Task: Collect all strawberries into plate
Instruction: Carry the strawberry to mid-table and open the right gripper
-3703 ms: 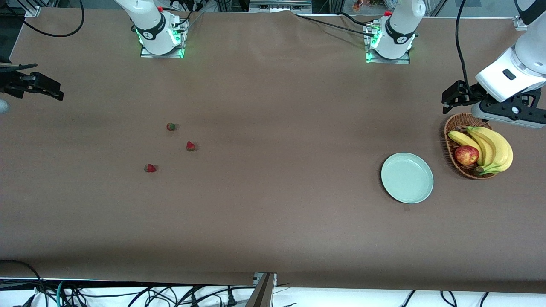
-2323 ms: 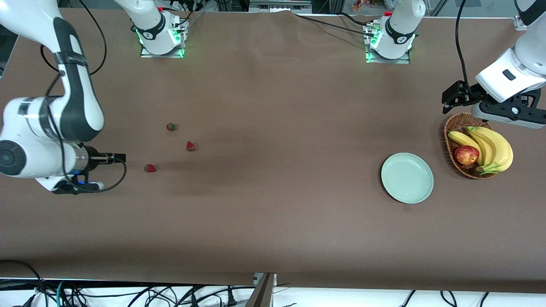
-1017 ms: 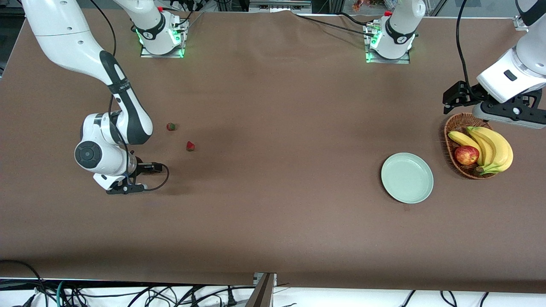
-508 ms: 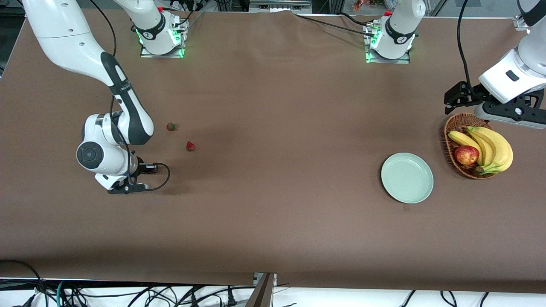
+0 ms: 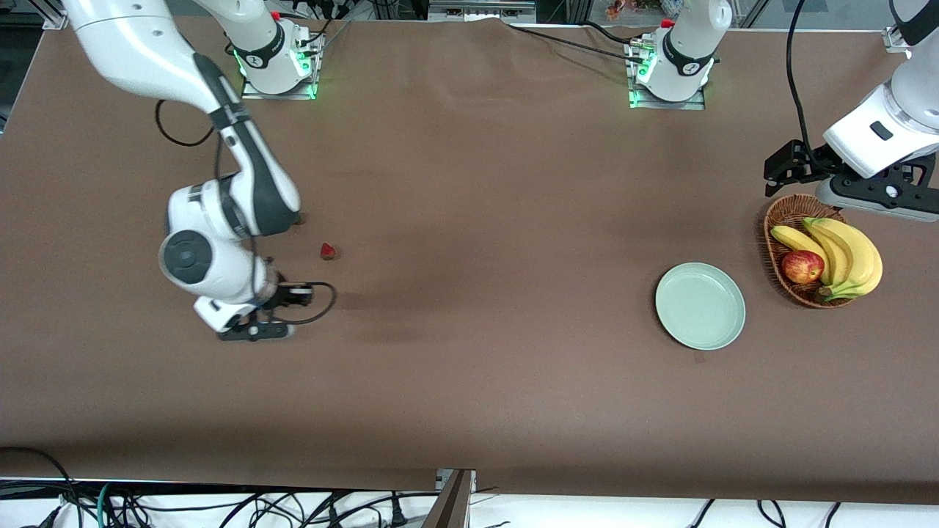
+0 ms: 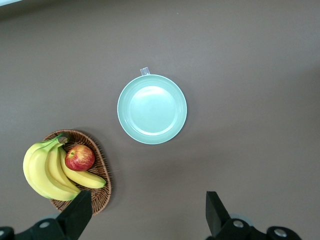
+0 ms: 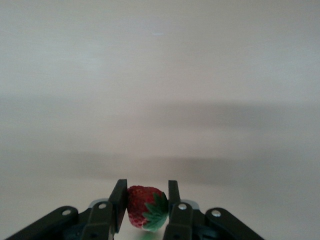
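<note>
Right gripper (image 7: 145,207) has a strawberry (image 7: 145,206) pinched between its fingers, low over the surface (image 5: 469,381). Left gripper (image 6: 145,217) waits wide open above the plate (image 6: 152,109) and basket (image 6: 97,192).

My brown table (image 5: 469,183) is carrying only a few things. Two loose strawberries are lying toward my right arm's end. The mint-green plate (image 5: 700,306) is sitting toward my left arm's end, and the wicker basket (image 5: 779,220) (bananas and an apple are filling it) is resting just beside the plate, closer to that end and slightly farther from the front camera.
</note>
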### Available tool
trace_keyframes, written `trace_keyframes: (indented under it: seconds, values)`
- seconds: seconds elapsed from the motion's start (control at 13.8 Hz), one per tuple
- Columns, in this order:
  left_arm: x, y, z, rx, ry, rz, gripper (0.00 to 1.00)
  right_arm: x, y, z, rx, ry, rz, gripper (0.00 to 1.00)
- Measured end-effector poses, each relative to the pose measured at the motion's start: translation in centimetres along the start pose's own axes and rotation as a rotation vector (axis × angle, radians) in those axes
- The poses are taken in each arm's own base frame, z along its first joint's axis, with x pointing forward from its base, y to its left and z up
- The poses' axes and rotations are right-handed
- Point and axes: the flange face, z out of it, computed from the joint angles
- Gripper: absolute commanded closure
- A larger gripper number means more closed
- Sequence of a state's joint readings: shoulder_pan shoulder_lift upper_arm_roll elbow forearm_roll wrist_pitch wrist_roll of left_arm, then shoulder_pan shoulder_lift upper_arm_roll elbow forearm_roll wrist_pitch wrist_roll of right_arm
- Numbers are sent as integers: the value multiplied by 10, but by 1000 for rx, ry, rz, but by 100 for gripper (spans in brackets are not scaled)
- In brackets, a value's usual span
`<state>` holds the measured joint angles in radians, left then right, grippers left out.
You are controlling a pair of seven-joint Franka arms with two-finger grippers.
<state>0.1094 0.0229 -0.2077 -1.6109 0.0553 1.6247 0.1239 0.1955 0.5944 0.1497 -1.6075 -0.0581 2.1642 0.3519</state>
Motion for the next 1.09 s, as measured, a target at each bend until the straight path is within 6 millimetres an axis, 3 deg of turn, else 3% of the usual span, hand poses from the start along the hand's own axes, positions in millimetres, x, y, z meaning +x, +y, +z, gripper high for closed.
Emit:
trace_keyframes:
  seconds: [0.36, 0.58, 0.8, 1.02, 1.09]
  values:
    - [0, -1, 0, 0, -1, -2, 0, -72, -219, 24, 69, 57, 198, 100]
    - [0, -2, 1, 0, -1, -3, 0, -117, -310, 53, 182, 114, 241, 100]
    - [0, -2, 1, 0, -1, -3, 0, -157, -363, 94, 266, 130, 279, 100]
    - [0, -2, 1, 0, -2, -4, 0, -178, -384, 123, 327, 145, 278, 100]
    - [0, -2, 1, 0, -2, -4, 0, -179, -388, 125, 342, 155, 275, 87]
